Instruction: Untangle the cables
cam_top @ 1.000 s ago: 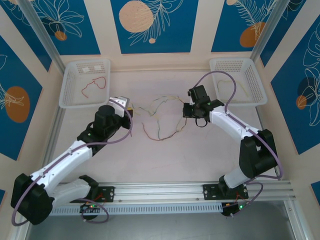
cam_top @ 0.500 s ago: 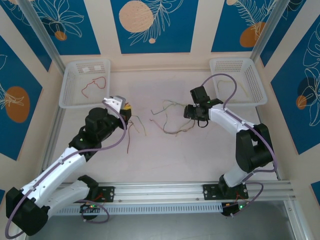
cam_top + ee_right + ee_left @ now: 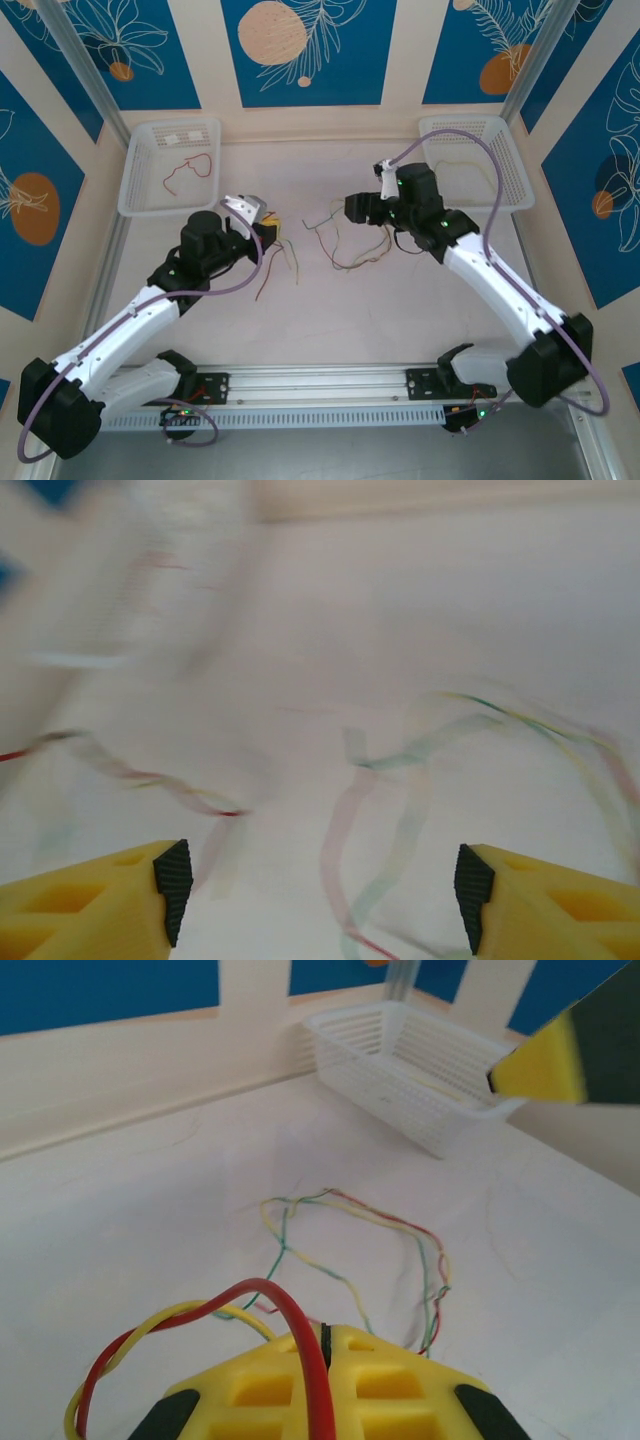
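My left gripper is shut on a red cable that runs between its jaws. A yellow cable loops out beside it. In the top view both cables hang from the gripper to the table. A loose tangle of green, yellow and red cables lies mid-table, apart from the held ones, and the left wrist view has this tangle ahead. My right gripper hovers over the tangle's upper right. Its jaws stand wide open and hold nothing, with blurred cables below them.
A white basket at the back left holds a red cable. Another white basket at the back right holds a pale yellow cable. An aluminium rail runs along the near edge.
My right gripper has opened, let go of the tangle and risen. My left gripper has drawn the red and yellow cables out of the tangle.
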Robot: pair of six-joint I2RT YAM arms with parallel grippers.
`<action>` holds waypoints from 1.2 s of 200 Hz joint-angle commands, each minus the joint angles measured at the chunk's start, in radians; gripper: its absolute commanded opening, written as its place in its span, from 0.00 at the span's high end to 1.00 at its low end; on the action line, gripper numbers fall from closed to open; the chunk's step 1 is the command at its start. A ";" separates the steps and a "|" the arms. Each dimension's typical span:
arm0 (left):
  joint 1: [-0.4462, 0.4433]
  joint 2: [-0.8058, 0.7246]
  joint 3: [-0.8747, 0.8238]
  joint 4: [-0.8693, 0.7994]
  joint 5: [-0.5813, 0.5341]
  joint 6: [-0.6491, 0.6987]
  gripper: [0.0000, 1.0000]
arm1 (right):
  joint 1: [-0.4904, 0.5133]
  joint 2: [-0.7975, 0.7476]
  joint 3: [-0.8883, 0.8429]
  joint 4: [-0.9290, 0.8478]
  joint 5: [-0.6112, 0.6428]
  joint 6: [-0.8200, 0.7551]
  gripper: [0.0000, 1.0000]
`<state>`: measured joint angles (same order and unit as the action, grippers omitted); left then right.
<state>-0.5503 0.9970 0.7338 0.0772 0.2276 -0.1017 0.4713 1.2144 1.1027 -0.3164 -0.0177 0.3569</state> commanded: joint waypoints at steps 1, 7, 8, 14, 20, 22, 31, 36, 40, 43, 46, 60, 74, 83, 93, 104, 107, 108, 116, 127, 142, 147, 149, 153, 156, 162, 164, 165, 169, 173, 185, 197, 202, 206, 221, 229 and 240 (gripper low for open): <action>-0.003 0.006 0.026 0.085 0.140 0.028 1.00 | 0.016 -0.020 -0.085 0.215 -0.540 -0.106 0.27; -0.002 0.006 0.024 0.095 0.160 0.030 1.00 | 0.021 -0.019 -0.096 0.235 -0.588 -0.117 0.26; -0.002 0.007 0.024 0.097 0.164 0.030 1.00 | 0.022 -0.019 -0.098 0.238 -0.594 -0.120 0.26; -0.003 0.006 0.023 0.107 0.183 0.030 1.00 | 0.028 -0.017 -0.111 0.253 -0.623 -0.138 0.26; -0.003 0.003 0.020 0.117 0.197 0.031 1.00 | 0.035 -0.013 -0.119 0.260 -0.635 -0.159 0.26; -0.005 0.003 0.020 0.120 0.201 0.030 1.00 | 0.038 -0.012 -0.120 0.258 -0.637 -0.167 0.24; -0.005 -0.001 0.015 0.135 0.217 0.030 1.00 | 0.049 -0.001 -0.120 0.248 -0.668 -0.195 0.21; -0.004 -0.004 0.013 0.138 0.224 0.030 1.00 | 0.055 0.006 -0.117 0.244 -0.686 -0.206 0.21; -0.006 -0.006 0.013 0.140 0.228 0.030 1.00 | 0.061 0.015 -0.115 0.244 -0.690 -0.213 0.21; -0.006 -0.006 0.013 0.142 0.232 0.030 1.00 | 0.066 0.021 -0.113 0.244 -0.689 -0.218 0.21; -0.005 -0.006 0.013 0.143 0.235 0.030 1.00 | 0.073 0.028 -0.109 0.241 -0.684 -0.224 0.21; -0.009 -0.007 0.015 0.151 0.247 0.027 1.00 | 0.104 0.066 -0.090 0.223 -0.666 -0.253 0.20; -0.013 -0.005 0.015 0.160 0.257 0.023 1.00 | 0.126 0.108 -0.074 0.220 -0.647 -0.261 0.20; -0.016 -0.003 0.016 0.162 0.260 0.021 1.00 | 0.137 0.135 -0.073 0.245 -0.645 -0.257 0.20; -0.021 -0.001 0.015 0.165 0.260 0.017 1.00 | 0.152 0.165 -0.068 0.263 -0.633 -0.262 0.20; -0.027 -0.003 0.011 0.173 0.261 0.014 1.00 | 0.170 0.196 -0.056 0.274 -0.601 -0.269 0.20; -0.027 -0.003 0.010 0.174 0.261 0.013 1.00 | 0.173 0.207 -0.053 0.275 -0.594 -0.271 0.20; -0.027 -0.004 0.009 0.174 0.261 0.013 1.00 | 0.175 0.211 -0.051 0.276 -0.591 -0.272 0.20; -0.032 -0.006 0.009 0.174 0.260 0.012 1.00 | 0.185 0.236 -0.041 0.280 -0.568 -0.272 0.21; -0.038 -0.007 0.009 0.176 0.260 0.010 1.00 | 0.191 0.266 -0.029 0.285 -0.544 -0.270 0.27; -0.044 -0.011 0.003 0.179 0.260 0.011 1.00 | 0.195 0.288 -0.023 0.310 -0.536 -0.261 0.32; -0.045 -0.011 0.000 0.180 0.258 0.010 1.00 | 0.197 0.291 -0.022 0.318 -0.531 -0.259 0.37; -0.045 -0.012 -0.002 0.180 0.258 0.009 1.00 | 0.198 0.292 -0.021 0.321 -0.528 -0.259 0.39; -0.047 -0.012 -0.002 0.179 0.257 0.008 1.00 | 0.200 0.295 -0.021 0.326 -0.519 -0.258 0.42; -0.047 -0.013 -0.002 0.178 0.257 0.008 1.00 | 0.201 0.296 -0.020 0.329 -0.510 -0.257 0.46; -0.048 -0.014 -0.004 0.175 0.256 0.008 1.00 | 0.202 0.297 -0.019 0.329 -0.497 -0.259 0.57; -0.048 -0.016 -0.004 0.174 0.254 0.007 1.00 | 0.203 0.297 -0.017 0.328 -0.491 -0.259 0.61; -0.049 -0.017 -0.004 0.174 0.253 0.008 1.00 | 0.203 0.297 -0.017 0.327 -0.488 -0.259 0.63; -0.049 -0.019 -0.006 0.174 0.249 0.007 1.00 | 0.204 0.296 -0.015 0.323 -0.476 -0.260 0.71; -0.050 -0.024 -0.009 0.173 0.246 0.006 1.00 | 0.204 0.294 -0.014 0.318 -0.459 -0.259 0.79; -0.052 -0.040 -0.026 0.174 0.211 0.006 1.00 | 0.203 0.279 -0.027 0.316 -0.399 -0.251 1.00; -0.051 -0.059 -0.049 0.178 0.152 0.004 1.00 | 0.194 0.258 -0.056 0.329 -0.335 -0.233 1.00; -0.051 -0.065 -0.060 0.180 0.132 0.005 1.00 | 0.184 0.251 -0.069 0.333 -0.313 -0.221 1.00; -0.050 -0.070 -0.066 0.180 0.118 0.006 1.00 | 0.176 0.246 -0.077 0.335 -0.293 -0.209 1.00; -0.049 -0.079 -0.084 0.176 0.055 0.009 1.00 | 0.134 0.217 -0.113 0.338 -0.248 -0.151 1.00; -0.048 -0.081 -0.095 0.183 0.021 0.007 1.00 | 0.112 0.197 -0.136 0.347 -0.247 -0.129 1.00; -0.044 -0.086 -0.113 0.197 -0.042 0.000 1.00 | 0.087 0.167 -0.166 0.357 -0.235 -0.102 1.00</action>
<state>-0.5915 0.9321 0.6559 0.2249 0.3294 -0.0956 0.6178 1.4593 0.9955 0.0086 -0.3401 0.1699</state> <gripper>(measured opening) 0.068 0.052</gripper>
